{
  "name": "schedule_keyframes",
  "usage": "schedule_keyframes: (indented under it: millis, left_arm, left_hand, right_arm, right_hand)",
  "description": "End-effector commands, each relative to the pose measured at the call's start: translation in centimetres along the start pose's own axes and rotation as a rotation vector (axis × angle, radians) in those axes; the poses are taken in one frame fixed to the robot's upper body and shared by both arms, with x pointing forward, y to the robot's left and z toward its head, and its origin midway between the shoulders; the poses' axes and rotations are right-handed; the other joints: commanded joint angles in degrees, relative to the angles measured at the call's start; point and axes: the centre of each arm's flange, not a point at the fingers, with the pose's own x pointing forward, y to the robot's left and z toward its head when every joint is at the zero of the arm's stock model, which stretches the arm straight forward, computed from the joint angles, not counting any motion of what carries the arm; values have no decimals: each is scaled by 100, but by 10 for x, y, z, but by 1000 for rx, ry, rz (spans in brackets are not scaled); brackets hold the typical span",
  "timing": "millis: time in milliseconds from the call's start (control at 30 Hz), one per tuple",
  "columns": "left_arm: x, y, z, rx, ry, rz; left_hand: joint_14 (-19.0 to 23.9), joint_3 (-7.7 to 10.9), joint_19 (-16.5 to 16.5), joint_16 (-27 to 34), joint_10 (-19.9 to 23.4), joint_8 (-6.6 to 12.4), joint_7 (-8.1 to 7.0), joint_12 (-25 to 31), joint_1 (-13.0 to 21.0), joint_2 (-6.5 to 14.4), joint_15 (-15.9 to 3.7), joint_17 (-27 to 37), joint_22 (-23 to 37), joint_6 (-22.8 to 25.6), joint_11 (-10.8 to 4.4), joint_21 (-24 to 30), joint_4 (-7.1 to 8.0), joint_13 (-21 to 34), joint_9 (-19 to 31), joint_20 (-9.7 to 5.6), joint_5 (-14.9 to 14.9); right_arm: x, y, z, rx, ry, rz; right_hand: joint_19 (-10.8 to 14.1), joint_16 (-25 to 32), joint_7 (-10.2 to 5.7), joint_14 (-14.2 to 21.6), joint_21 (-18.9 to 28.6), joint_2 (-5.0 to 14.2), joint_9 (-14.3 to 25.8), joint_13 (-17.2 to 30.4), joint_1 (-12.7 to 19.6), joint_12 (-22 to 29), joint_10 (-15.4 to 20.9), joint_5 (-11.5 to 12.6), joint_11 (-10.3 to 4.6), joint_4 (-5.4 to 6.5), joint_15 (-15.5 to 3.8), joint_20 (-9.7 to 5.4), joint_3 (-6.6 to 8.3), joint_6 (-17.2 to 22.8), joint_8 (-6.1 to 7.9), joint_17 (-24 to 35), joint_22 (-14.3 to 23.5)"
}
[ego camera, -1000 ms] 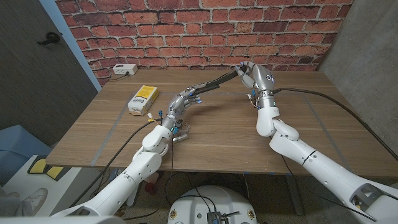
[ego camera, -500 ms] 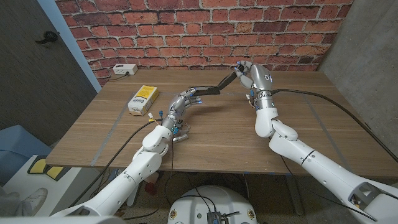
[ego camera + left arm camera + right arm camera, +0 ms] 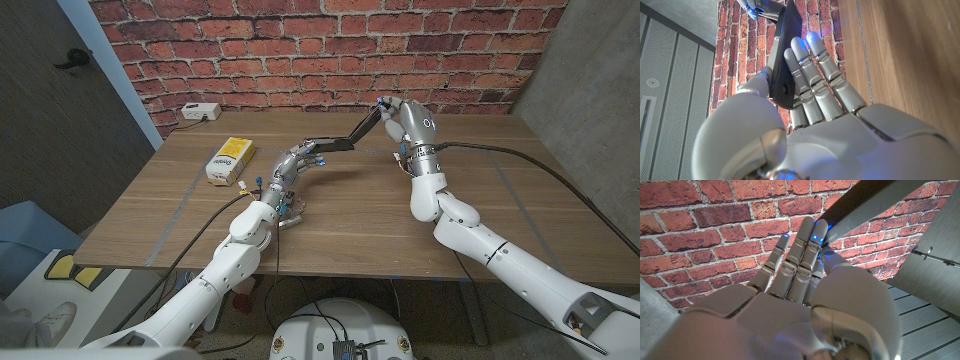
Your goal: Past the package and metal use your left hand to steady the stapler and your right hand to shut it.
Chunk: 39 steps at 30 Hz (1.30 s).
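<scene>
Left hand (image 3: 293,165): we are seeing it wrapped around the base of the long black hinged metal stapler (image 3: 335,141), fingers (image 3: 812,75) laid along one side and thumb on the other, as the left wrist view shows.

Right hand (image 3: 408,122): we are seeing its fingertips (image 3: 812,232) meeting the raised far end of the stapler's top arm; whether they are pinching it or only pressing on it we cannot tell.

Stapler: it is standing open above the wooden table (image 3: 340,215), to the right of the yellow cardboard package (image 3: 229,158), its arm angling up toward the brick wall (image 3: 320,50).

Handling: we are judging it rigid, fairly heavy for its size and smooth, with a sprung hinge likely to resist. We would hold the base low near the hinge and press the arm's free tip, where leverage is greatest; a slipping fingertip is the risk.
</scene>
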Motion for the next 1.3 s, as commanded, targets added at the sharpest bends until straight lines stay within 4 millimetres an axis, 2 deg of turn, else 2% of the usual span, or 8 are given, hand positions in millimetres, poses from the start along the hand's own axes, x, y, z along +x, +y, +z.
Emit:
schedule_keyframes:
  millis: [33,267,767,933,1300]
  left_arm:
    - [-4,2,-1,4,0,3]
    - [-5,3,-3,2,3,-2]
    - [-2,4,-6,4,12,-9]
    - [0,4,-7,4,15,-14]
    - [1,4,-7,5,14,-22]
  left_hand:
    - [44,106,-33,32,137,2,118,26,512,571,-124,25,13,271,-168,38,117,26,34,-64,34]
    - [45,104,-41,29,126,-12,120,21,509,571,-123,26,7,278,-174,58,118,34,34,-62,34]
    - [52,102,-59,25,138,-35,114,15,510,571,-124,31,-7,293,-175,108,114,42,53,-60,35]
    - [51,101,-63,22,141,-51,114,11,508,569,-124,32,-12,280,-169,126,114,43,58,-62,35]
    - [55,100,-81,21,144,-72,114,6,511,568,-128,37,-21,309,-156,159,107,51,48,-65,35]
  right_arm:
    - [0,-1,16,-57,-62,9]
    - [1,0,28,-94,-105,11]
    - [3,4,34,-166,-139,13]
    - [3,7,40,-205,-162,12]
    - [3,14,48,-258,-178,21]
  right_hand:
    - [-1,30,-16,23,8,-120,9,18,-51,15,-50,-10,-42,3,-364,-158,5,61,-25,25,10]
    - [5,-1,-3,-14,19,-132,25,2,-10,7,-50,-19,-21,13,-360,-155,-9,95,-24,8,11]
    - [-28,-125,-69,-164,43,-114,49,-51,4,-93,-207,-63,-41,94,-347,-236,-74,49,-90,-77,25]
    - [-51,-138,-114,-209,49,-101,55,-27,11,-106,-261,-72,-58,105,-354,-296,-81,4,-121,-58,32]
    - [-76,-167,-140,-309,76,-90,69,20,35,-116,-320,-84,-79,116,-353,-322,-97,-10,-148,-24,45]
